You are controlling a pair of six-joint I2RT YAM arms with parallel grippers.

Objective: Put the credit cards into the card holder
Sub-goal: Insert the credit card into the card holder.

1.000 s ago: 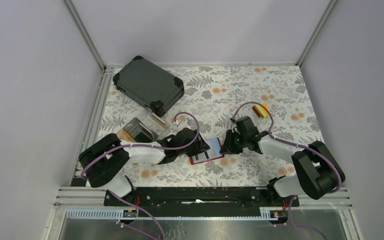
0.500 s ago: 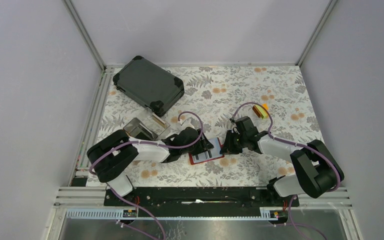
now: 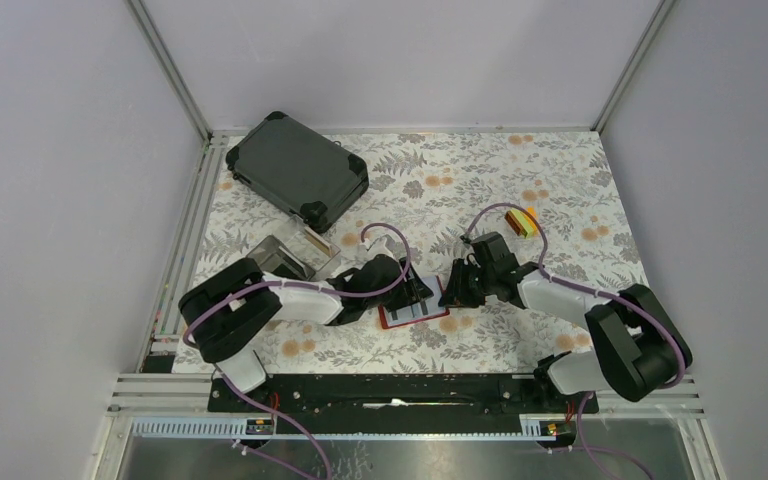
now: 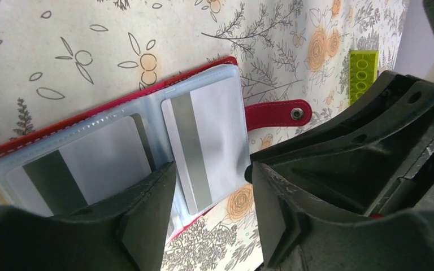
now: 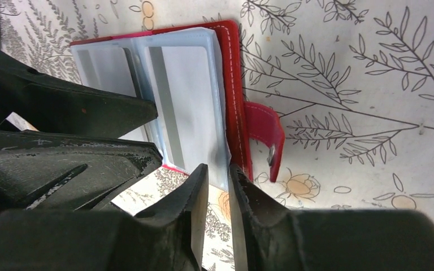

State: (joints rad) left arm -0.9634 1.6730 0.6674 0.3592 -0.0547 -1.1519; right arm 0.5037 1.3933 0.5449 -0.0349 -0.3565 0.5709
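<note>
The left gripper (image 4: 212,169) has edged closer over the open card holder (image 5: 234,84).
Its jaws are spread; the right gripper (image 5: 218,169), jaws nearly together at the corner of the clear sleeve (image 5: 192,96), may or may not be pinching it. Two credit cards (image 4: 215,130) already sit inside; loading seems advanced.

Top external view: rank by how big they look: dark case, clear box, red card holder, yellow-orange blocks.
1. dark case, clearly the largest.
2. clear box and card holder: these look similar and both are partly hidden by the arms, so I won't rank them.
3. blocks, smallest.
</note>
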